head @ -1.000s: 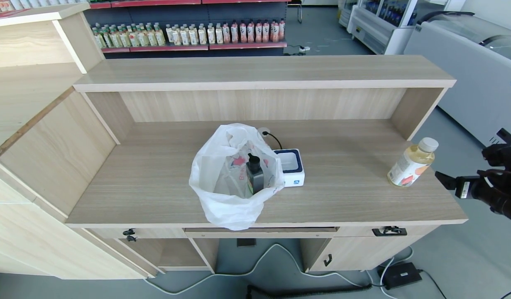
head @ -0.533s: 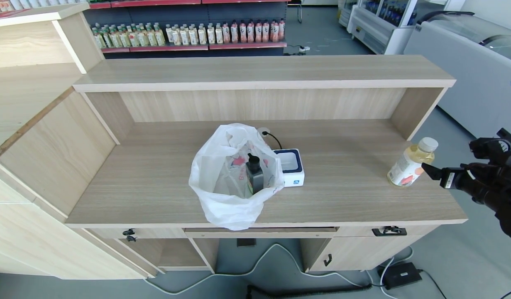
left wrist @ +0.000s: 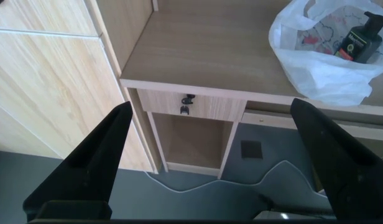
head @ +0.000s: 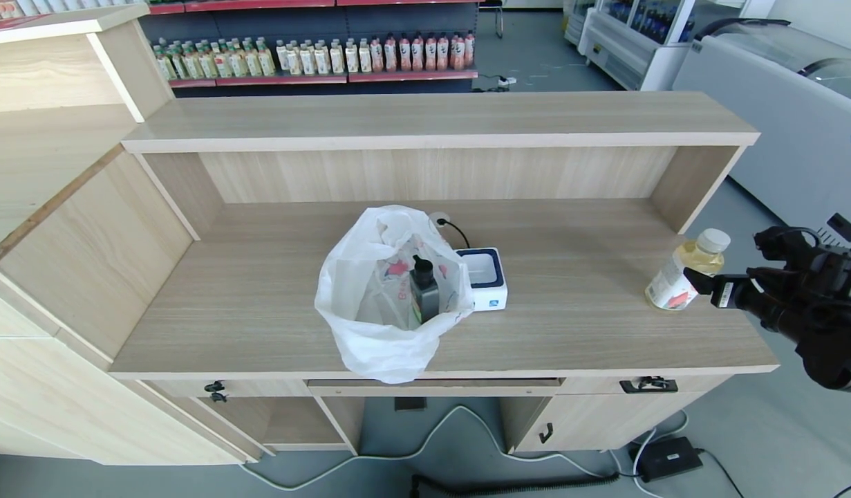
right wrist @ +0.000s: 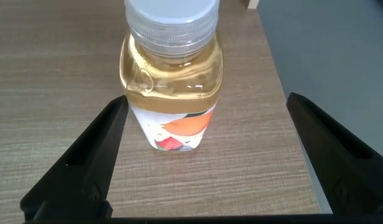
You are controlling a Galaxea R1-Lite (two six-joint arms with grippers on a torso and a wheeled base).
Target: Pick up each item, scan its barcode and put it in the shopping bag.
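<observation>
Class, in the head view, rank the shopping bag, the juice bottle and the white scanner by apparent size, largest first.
1. shopping bag, clearly largest.
2 and 3. juice bottle and scanner: too alike to rank.

**Desk:** How is the light at the checkout?

**Photographer:** Bright and even, from overhead. The tabletop [head: 570, 325] is lit flat. The shopping bag [head: 370, 339] throws only a faint shadow, close around its base.

**Desk:** Any shade?

**Photographer:** There is a soft band under the upper ledge [head: 439, 142], along the recess wall at twelve o'clock. It is dimmer below the drawers in the left wrist view.

**Desk:** Glare?

**Photographer:** A pale sheen on the freezer lid [head: 802, 52] at two o'clock, and glints in the bottle [right wrist: 171, 93]. The left pincer [left wrist: 211, 104] and right pincer [right wrist: 204, 102] show as near-black silhouettes.

**Desk:** Distortion?

**Photographer:** No clear bowing in the head view. Straight edges stay straight toward the corners.
</observation>
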